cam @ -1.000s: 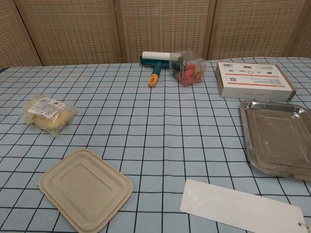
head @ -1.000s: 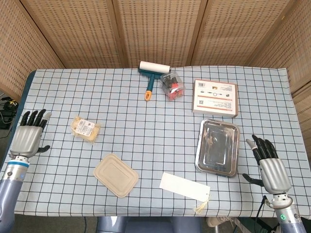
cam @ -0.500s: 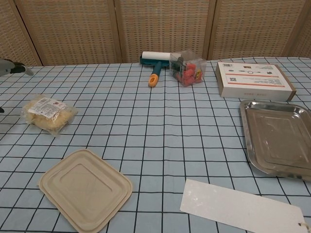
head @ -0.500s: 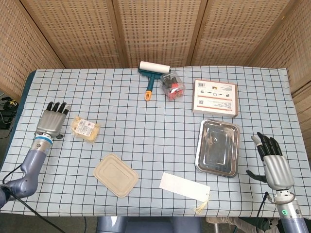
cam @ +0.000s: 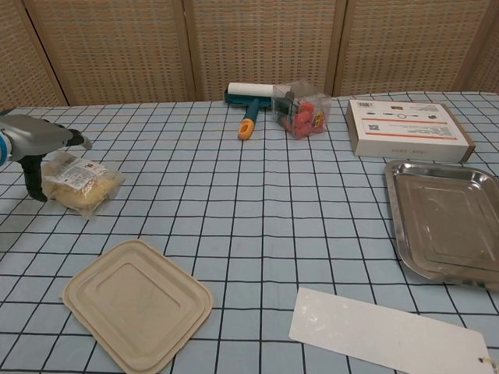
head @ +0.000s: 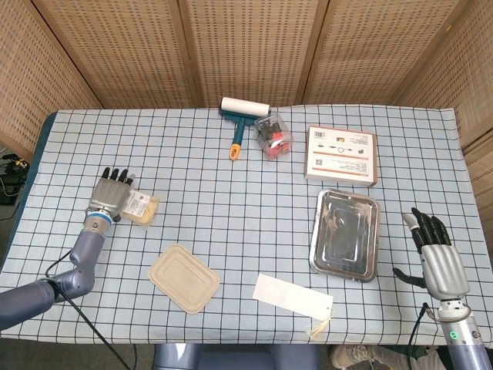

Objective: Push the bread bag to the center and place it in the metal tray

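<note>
Woven wicker screens close off the back, and in front of me a table [head: 254,177] wears a pale blue cloth ruled in dark checks. The bread bag [head: 139,206] lies at the left middle of the head view, well apart from the metal tray [head: 345,233] at the right. My left hand [head: 108,198] sits right at the bag's left end, fingers extended and side by side, holding nothing; whether it touches the film I cannot tell. My right hand [head: 437,258] hovers over the table's lower right part, fingers apart and empty.

The bag is a small clear pouch, lumpy with pale yellow bread, a white label with red print on top. I judge it light and soft, the film slick and crinkly, so it should slide easily on the cloth but may crumple or turn under a push. I would press flat against its left side, low down, to keep it from rolling. For the lift, I would take it across its middle from above, gently, since the bread will squash.
</note>
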### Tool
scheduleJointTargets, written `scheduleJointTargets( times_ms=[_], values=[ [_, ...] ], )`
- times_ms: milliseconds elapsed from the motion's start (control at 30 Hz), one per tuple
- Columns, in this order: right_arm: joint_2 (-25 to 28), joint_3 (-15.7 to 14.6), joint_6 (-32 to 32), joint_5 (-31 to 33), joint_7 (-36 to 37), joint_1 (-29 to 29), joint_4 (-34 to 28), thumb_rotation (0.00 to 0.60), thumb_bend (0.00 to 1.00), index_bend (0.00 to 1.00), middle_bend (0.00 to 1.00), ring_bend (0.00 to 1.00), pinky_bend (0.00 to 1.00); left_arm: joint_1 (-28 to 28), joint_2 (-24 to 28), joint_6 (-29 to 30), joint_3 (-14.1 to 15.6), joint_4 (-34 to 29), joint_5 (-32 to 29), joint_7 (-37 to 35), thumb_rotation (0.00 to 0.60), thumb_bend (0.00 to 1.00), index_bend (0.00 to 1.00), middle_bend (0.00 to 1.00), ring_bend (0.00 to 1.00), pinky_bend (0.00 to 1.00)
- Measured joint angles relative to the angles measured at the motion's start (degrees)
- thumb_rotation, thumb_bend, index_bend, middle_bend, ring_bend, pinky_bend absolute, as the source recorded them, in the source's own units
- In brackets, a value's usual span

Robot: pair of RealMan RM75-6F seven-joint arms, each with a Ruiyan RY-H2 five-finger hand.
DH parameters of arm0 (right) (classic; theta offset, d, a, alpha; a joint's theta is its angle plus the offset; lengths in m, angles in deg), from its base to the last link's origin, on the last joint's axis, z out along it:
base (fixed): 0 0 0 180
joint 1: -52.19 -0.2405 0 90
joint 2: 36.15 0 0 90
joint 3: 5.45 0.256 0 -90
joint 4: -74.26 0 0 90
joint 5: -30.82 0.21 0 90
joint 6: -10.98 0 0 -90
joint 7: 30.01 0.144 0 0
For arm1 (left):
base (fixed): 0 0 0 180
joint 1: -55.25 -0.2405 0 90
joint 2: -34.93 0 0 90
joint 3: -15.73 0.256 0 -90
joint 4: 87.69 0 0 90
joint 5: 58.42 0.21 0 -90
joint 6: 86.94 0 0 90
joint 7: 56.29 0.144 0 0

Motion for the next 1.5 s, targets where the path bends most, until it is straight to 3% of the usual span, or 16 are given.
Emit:
scheduleJointTargets(
  times_ms=[67, 200, 300, 500, 867, 1167, 1267, 1333, 1400, 1500],
  values=[
    [0.07, -0.02, -0.03, -0.14, 0.19, -0.02, 0.01, 0.600, 0.10, 0.00, 0.00, 0.00, 0.00, 0.17, -1.06, 0.60, 0.20, 1.16, 1.07, -0.82, 0.600, 0.10, 0.27, 0.05, 0.09, 0.18],
    [0.25, -0.07, -0.43, -0.58, 0.59, 0.06, -0.09, 0.600, 0.10, 0.00, 0.00, 0.00, 0.00, 0.02, -2.88, 2.36, 0.50, 2.88, 4.19, -3.11, 0.600, 0.27, 0.55, 0.30, 0.34, 0.38],
    [0.46, -0.10, -0.60, -0.74, 1.03, 0.12, -0.23, 0.600, 0.10, 0.00, 0.00, 0.00, 0.00, -0.44, -3.91, 3.82, 0.54, 3.93, 6.95, -5.83, 0.600, 0.34, 0.64, 0.38, 0.41, 0.44],
    [0.83, -0.09, -0.64, -0.84, 1.86, 0.14, -0.49, 0.600, 0.10, 0.00, 0.00, 0.00, 0.00, -1.25, -4.18, 7.15, 0.18, 3.72, 12.29, -9.97, 0.600, 0.37, 0.67, 0.41, 0.43, 0.46],
    [2.05, 1.03, -0.48, 0.96, 4.33, 0.14, -0.39, 0.600, 0.10, 0.00, 0.00, 0.00, 0.00, 1.66, -4.34, 13.15, -3.88, -4.71, 20.45, -12.24, 0.600, 0.36, 0.66, 0.41, 0.43, 0.46],
    [2.86, 1.88, -0.69, 2.22, 6.87, 0.41, 0.44, 0.600, 0.10, 0.00, 0.00, 0.00, 0.00, 8.97, -13.83, 12.87, -8.95, -4.59, 20.24, -9.24, 0.600, 0.35, 0.59, 0.32, 0.39, 0.41],
    [3.03, 2.03, -0.77, 2.51, 7.44, 0.54, 0.69, 0.600, 0.10, 0.00, 0.00, 0.00, 0.00, 11.90, -17.63, 12.03, -11.26, -3.67, 18.01, -7.97, 0.600, 0.26, 0.34, 0.11, 0.16, 0.23],
    [3.15, 2.12, -0.79, 2.74, 7.82, 0.63, 0.86, 0.600, 0.10, 0.00, 0.00, 0.00, 0.00, 13.32, -18.96, 10.42, -12.15, -3.53, 15.84, -7.16, 0.600, 0.14, 0.07, 0.00, 0.01, 0.04],
    [3.23, 2.25, -0.82, 3.03, 8.12, 0.72, 1.10, 0.600, 0.10, 0.00, 0.00, 0.00, 0.00, 14.46, -19.41, 8.96, -12.66, -3.68, 13.38, -5.79, 0.600, 0.08, 0.00, 0.00, 0.00, 0.00],
    [3.34, 2.35, -0.76, 3.31, 8.35, 0.81, 1.28, 0.600, 0.10, 0.00, 0.00, 0.00, 0.00, 16.27, -19.81, 7.62, -13.00, -4.26, 10.27, -2.68, 0.600, 0.06, 0.00, 0.00, 0.00, 0.00]
  ],
)
